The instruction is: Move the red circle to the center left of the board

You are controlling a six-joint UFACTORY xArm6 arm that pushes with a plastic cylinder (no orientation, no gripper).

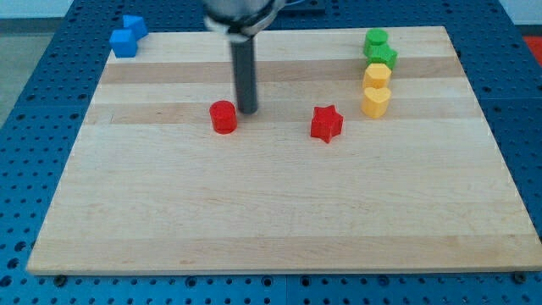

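Left to right: your red circle [223, 116] sits left of board centre, slightly above the middle row. My tip [247, 111] is just beside it on the view's right, so a leftward push should carry it. No pincer here, just a bare rod. Red star [326, 124] lies further right, well apart.

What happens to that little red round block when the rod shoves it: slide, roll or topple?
The red circle stands squat on its flat face, so it probably slides, not rolls. My tip sits just right of it, slightly off-centre, so it may veer.
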